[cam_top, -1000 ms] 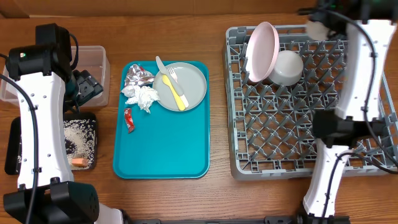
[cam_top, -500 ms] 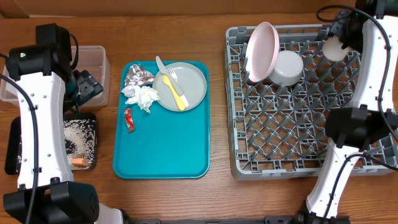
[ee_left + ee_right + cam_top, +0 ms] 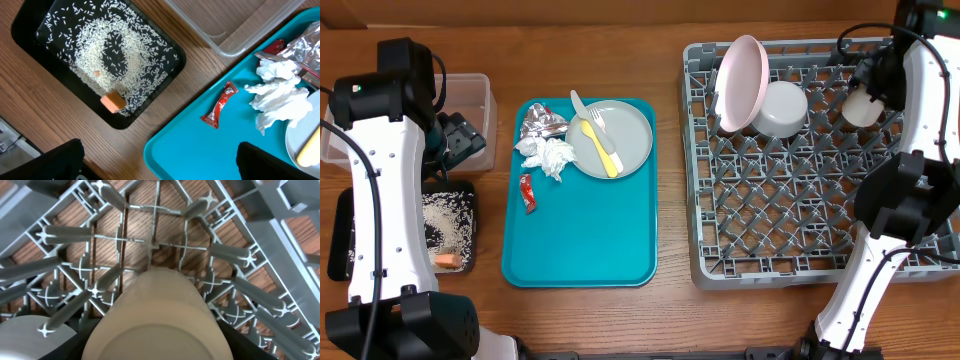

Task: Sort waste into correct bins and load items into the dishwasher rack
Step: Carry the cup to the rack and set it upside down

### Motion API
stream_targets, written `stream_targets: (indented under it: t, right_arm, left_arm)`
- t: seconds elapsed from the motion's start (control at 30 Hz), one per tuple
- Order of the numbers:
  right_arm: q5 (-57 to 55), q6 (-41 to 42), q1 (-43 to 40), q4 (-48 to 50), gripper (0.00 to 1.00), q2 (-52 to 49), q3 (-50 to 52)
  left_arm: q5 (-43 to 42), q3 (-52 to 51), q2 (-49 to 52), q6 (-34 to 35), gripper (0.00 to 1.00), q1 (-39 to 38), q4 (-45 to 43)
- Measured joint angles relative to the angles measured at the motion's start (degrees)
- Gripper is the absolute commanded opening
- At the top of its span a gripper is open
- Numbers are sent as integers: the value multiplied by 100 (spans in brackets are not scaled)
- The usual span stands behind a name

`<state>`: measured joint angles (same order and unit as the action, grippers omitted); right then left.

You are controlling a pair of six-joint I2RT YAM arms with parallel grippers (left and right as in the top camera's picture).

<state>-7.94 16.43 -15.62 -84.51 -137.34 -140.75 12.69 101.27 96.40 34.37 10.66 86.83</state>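
Holding the small white cup (image 3: 160,315) across its round body, my right gripper (image 3: 868,95) has its jaws closed partway on it, one dark finger on each side of the wall, and nothing else in its grasp. The cup hangs over the far right corner of the dishwasher rack (image 3: 691,170), just above the upright pegs (image 3: 75,235), with the wooden table showing through the lattice floor beneath it. I judge the cup to be light and stiff, probably smooth enough to slip and brittle enough to chip if it knocks a peg. So a hold across the middle of the wall, as I have it, seems right, and it should go down gently between the pegs instead of being dropped. Just left of it in the rack sit the small white bowl (image 3: 782,108) and a pale pink plate (image 3: 740,82) leaning on edge. Well apart, on the teal tray (image 3: 580,250), lie the grey-green plate (image 3: 625,135) with the yellow and pale cutlery, the foil ball (image 3: 544,124), the napkin (image 3: 548,155) and the red packet (image 3: 527,192). My left gripper (image 3: 160,165) is spread wide and empty, hovering near the black tray (image 3: 30,22) of rice and the orange cube (image 3: 113,101).
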Motion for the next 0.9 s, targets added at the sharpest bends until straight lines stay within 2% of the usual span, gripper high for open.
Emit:
stream_targets:
  t: [0.1,0.17,0.27,0.5,0.6,0.77,0.9]
  right_arm:
    - [2,0,0,2,54,0,9]
    - [0,2,0,-15,67,0,9]
    - [2,-2,0,-74,77,0,9]
    - [94,-4,0,-367,91,0,-11]
    - [205,-11,2,-627,100,0,-229]
    - [579,9,0,-1150,100,61,-1093]
    - [1491,-48,22,-1250,100,472,-1550]
  left_arm:
    - [2,0,0,0,100,0,2]
    - [0,0,0,0,100,0,0]
    - [0,0,0,0,100,0,0]
    - [0,0,0,0,100,0,2]
    - [2,0,0,0,100,0,0]
    - [2,0,0,0,100,0,0]
    - [2,0,0,0,100,0,0]
